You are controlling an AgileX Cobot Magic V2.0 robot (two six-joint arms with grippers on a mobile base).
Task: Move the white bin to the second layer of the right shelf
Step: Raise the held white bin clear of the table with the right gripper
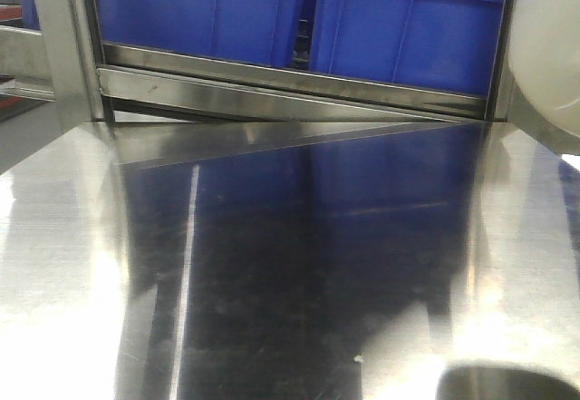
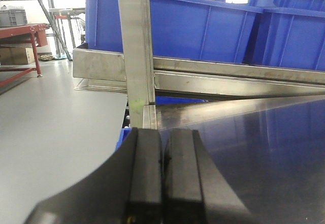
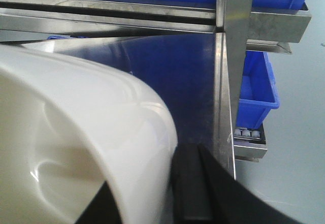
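The white bin [image 1: 544, 46] is sitting up high by the far right corner of the tabletop [image 1: 299, 264], near the blue crates [image 1: 408, 28]. The right gripper [image 3: 147, 188] is pinching the bin's wall. The left gripper [image 2: 162, 183] is squeezing tight together near the left edge, holding nothing.

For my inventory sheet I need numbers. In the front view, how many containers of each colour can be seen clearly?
Blue crates: 2, the left crate and the right crate
White bin: 1
Total: 3
A blue sliver at the far left edge shows too little to count.
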